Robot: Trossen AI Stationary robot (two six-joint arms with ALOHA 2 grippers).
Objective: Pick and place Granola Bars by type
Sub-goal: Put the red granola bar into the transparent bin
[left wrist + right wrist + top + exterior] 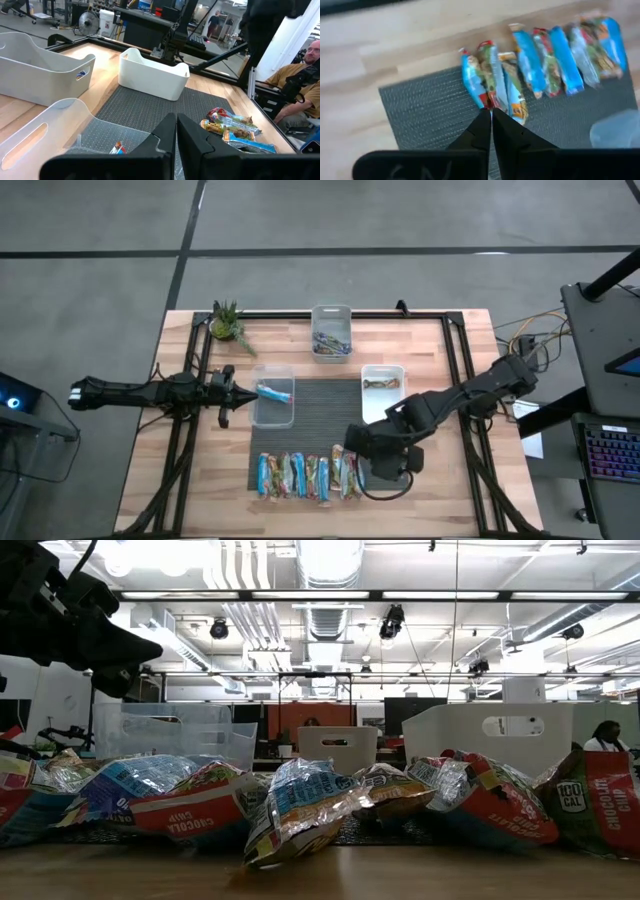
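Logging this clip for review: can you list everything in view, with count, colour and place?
Row of granola bars: about eight, shiny wrappers, mostly blue with some red and green, on the near edge of the mat.
Dark ribbed mat: one, grey, table centre.
Clear plastic bin: one, on the left part of the mat, holding a blue bar.
White plastic bin: one, right side of the mat, a brownish bar inside.
Far bin: one, pale, back centre, several bars inside.
Small green plant: one, back left corner.
Wooden table: one, light wood.
Left gripper: shut, at the clear bin's left edge.
Right gripper: shut, high above the row's right end.
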